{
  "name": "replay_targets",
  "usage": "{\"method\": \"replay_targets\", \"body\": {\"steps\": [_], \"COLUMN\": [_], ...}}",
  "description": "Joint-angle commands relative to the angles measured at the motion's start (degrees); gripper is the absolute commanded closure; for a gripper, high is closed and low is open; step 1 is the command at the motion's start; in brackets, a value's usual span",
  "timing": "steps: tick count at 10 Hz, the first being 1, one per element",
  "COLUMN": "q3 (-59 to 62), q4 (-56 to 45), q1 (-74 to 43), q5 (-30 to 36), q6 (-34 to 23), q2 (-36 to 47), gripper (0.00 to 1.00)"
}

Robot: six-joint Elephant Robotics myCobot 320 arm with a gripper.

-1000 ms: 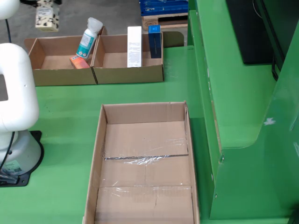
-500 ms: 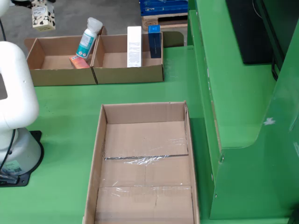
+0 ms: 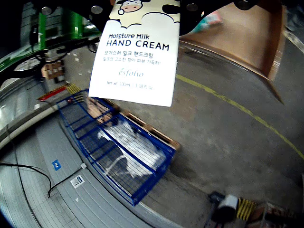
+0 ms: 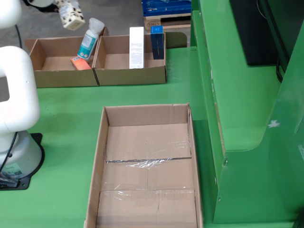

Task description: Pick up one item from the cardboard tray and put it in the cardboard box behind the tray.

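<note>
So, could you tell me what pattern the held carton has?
Black-and-white cow patches on the hand cream carton, clearest in the gripper view.

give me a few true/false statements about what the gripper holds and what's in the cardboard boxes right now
1. The gripper holds a white cow-print hand cream carton. True.
2. The large cardboard tray nearest the fixed camera holds three items. False: it shows only a bare, taped floor.
3. A tall white carton stands upright in the right-hand small cardboard box in the fixed view. True.
4. The white spray bottle with a teal label lies flat on the green table. False: it leans in the left-hand small cardboard box, beside an orange packet.
5. The held carton rests on the box floor. False: it hangs in the air above the left-hand box's back edge.
</note>
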Motion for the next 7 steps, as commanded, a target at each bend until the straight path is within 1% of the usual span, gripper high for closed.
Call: {"method": "replay_targets", "body": {"steps": [1, 2, 3, 4, 5, 6, 7], "q3": [1.6, 1.6, 1.6, 1.6, 1.6, 1.6, 1.6], "q4": [19.8, 8.5, 0.0, 0.0, -4.3, -4.3, -13.8], "q1": [-4.7, -5.6, -6.8, -6.8, -9.9, -9.9, -15.7], "q5": [-5.8, -2.3, 3.7, 3.7, 13.3, 13.3, 33.7], "q6": [-3.4, 1.5, 6.2, 6.2, 11.3, 11.3, 18.8], "q2": [-5.7, -2.7, 0.2, 0.2, 2.0, 2.0, 4.9], "gripper": [1.00, 1.00, 1.00, 1.00, 1.00, 1.00, 1.00]}}
